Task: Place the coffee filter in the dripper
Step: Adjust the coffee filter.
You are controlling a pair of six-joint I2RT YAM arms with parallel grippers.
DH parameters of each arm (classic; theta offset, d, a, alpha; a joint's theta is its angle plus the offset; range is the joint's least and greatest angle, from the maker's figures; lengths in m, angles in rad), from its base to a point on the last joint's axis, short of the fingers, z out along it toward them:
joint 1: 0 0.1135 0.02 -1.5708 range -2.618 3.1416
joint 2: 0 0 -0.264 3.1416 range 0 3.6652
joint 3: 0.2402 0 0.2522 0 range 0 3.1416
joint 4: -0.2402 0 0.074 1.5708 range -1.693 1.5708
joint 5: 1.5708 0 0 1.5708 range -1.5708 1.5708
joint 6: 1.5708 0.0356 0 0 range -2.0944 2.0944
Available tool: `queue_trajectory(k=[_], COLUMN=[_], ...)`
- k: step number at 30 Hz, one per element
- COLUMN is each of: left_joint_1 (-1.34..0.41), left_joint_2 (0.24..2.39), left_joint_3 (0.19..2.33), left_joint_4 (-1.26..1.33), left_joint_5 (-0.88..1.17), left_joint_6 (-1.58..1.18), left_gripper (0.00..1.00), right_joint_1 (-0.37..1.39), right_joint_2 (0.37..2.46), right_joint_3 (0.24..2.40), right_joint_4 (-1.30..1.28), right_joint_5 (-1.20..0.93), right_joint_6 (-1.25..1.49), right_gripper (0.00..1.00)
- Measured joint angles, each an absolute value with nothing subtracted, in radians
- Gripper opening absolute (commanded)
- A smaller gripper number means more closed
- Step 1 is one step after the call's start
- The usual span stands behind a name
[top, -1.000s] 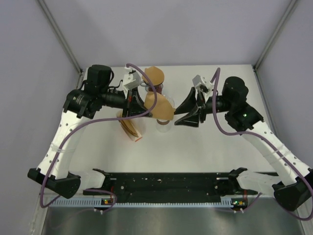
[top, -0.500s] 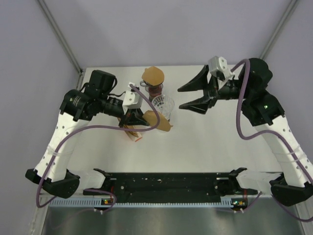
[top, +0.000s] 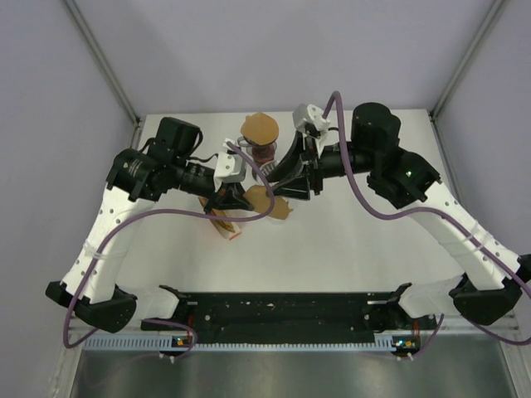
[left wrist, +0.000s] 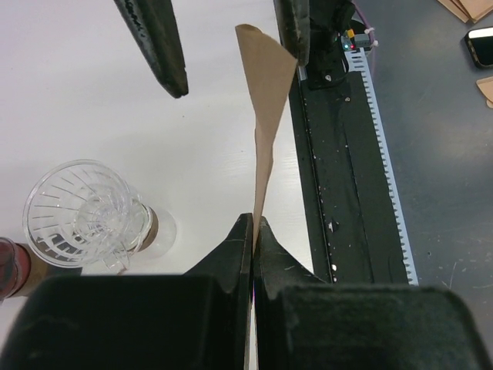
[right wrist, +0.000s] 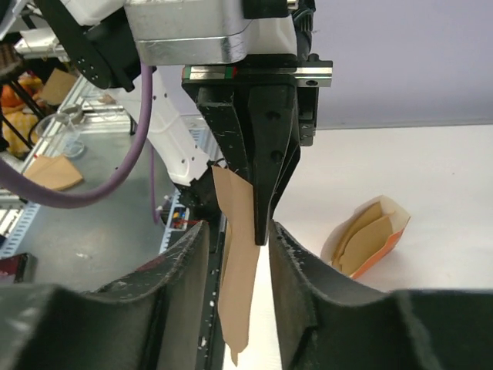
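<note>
Well, the left gripper (left wrist: 253, 231) is pressed fully together on the narrow end of the flat brown paper coffee filter (left wrist: 266, 116). The filter is in the air, and its long axis runs straight out into the gap of the right gripper (right wrist: 237, 239). That one stands half open, one finger on each face of the paper, and does not seem to pinch it. The clear ribbed dripper (left wrist: 81, 208) stands on the white table (left wrist: 92, 100), below and to one flat side of the filter.

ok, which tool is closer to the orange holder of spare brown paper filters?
Left. The left tool, shut on a brown paper filter, sits right next to the orange holder in the top view. The right tool is farther right, open around that filter's free end.
</note>
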State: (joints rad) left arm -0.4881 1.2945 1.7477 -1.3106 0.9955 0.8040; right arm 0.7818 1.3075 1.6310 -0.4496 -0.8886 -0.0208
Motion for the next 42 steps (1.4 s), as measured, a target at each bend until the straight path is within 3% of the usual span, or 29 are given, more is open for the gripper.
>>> queue_trajectory(k=[2,8,9,11,14,17,18,21,25,28,32,39,42], left_joint_1=[-0.488,-0.491,-0.491,-0.492,-0.492,-0.492,-0.492,-0.493,-0.493,-0.493,-0.495,-0.776,-0.818], left_joint_2=[1.295,1.295,1.295,1.295,1.295,1.297,1.296,1.296,1.296,1.277,1.145,0.898,0.869], left_joint_3=[1.748,1.748,1.748,1.748,1.748,1.747,1.745,1.744,1.744,1.723,1.546,1.232,1.071], left_joint_4=[-1.311,-1.300,-1.297,-1.285,-1.274,-1.247,-1.227,-1.157,-1.080,-0.994,-0.740,-0.360,-0.171], left_joint_5=[0.993,0.971,0.967,0.958,0.944,0.917,0.895,0.798,0.643,0.534,0.416,0.227,0.182], left_joint_6=[0.804,0.778,0.773,0.756,0.736,0.703,0.678,0.611,0.578,0.579,0.620,1.066,1.288], left_gripper=[0.00,0.00,0.00,0.00,0.00,0.51,0.61,0.73,0.80,0.92,0.92,0.94,0.96], right_joint_1=[0.784,0.785,0.785,0.785,0.785,0.785,0.785,0.772,0.704,0.641,0.612,0.612,0.612], right_joint_2=[1.311,1.335,1.338,1.344,1.349,1.353,1.353,1.353,1.353,1.348,1.305,1.210,1.173], right_joint_3=[1.631,1.631,1.631,1.631,1.631,1.631,1.631,1.631,1.628,1.597,1.471,1.353,1.344], right_joint_4=[-0.445,-0.429,-0.429,-0.429,-0.429,-0.429,-0.430,-0.427,-0.388,-0.331,-0.220,-0.005,0.084], right_joint_5=[-0.879,-0.865,-0.863,-0.858,-0.857,-0.850,-0.840,-0.806,-0.720,-0.624,-0.448,-0.218,-0.165], right_joint_6=[0.000,0.072,0.077,0.090,0.110,0.136,0.146,0.192,0.317,0.416,0.547,0.762,0.826], right_gripper=[0.18,0.16,0.14,0.00,0.00,0.00,0.00,0.00,0.00,0.00,0.00,0.00,0.00])
